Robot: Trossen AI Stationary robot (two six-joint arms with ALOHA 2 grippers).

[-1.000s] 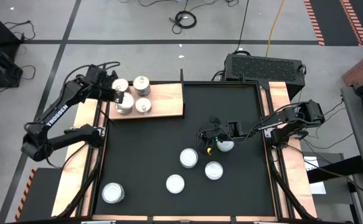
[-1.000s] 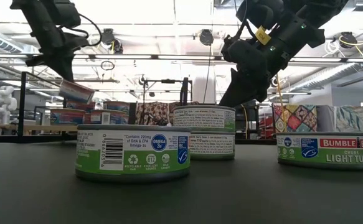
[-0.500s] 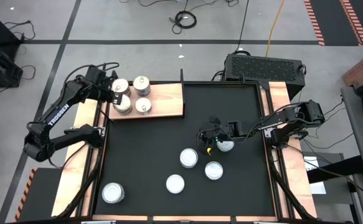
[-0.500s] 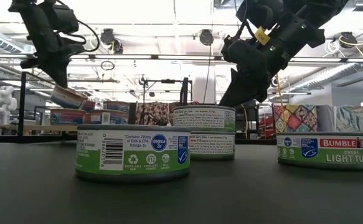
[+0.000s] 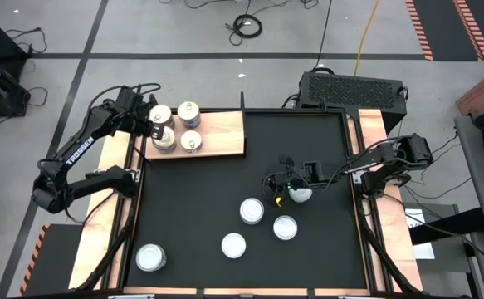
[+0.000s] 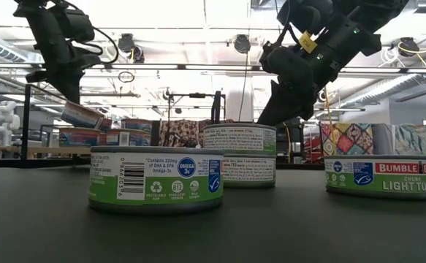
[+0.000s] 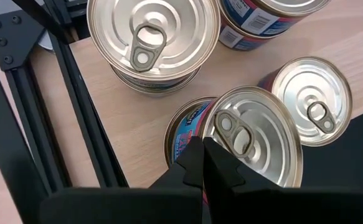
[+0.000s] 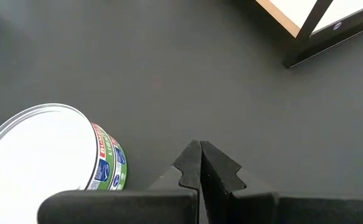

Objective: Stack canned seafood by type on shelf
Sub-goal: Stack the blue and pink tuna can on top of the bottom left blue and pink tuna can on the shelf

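Observation:
On the wooden shelf (image 5: 221,133) at the table's far left stand several pull-tab cans (image 7: 153,40). My left gripper (image 7: 203,146) is over them, shut on a tilted pull-tab can (image 7: 256,140). That can hangs above a can with a blue-and-red label (image 7: 180,134); I cannot tell whether the two touch. The low view shows the tilted can (image 6: 81,114) under the left arm. My right gripper (image 8: 200,149) is shut low over the black mat (image 5: 225,183). It stands beside a white-topped can (image 8: 44,155) and touches nothing. My left gripper pinches the tilted can's top rim (image 7: 213,134) between its two fingers, on the side nearest the pull tab. The fingers slant down onto it from above. The can hangs tilted below them, over the labelled can on the shelf.
Several white-topped cans lie loose on the mat: (image 5: 251,210), (image 5: 285,227), (image 5: 233,244), (image 5: 150,257), and one (image 5: 301,195) by the right gripper. A black box (image 5: 354,87) sits beyond the far edge. Frame rails run along both sides of the mat.
My left gripper has sunk a little with the tilted can, bringing it lower and closer to the cans on the shelf. It has stayed shut on the can.

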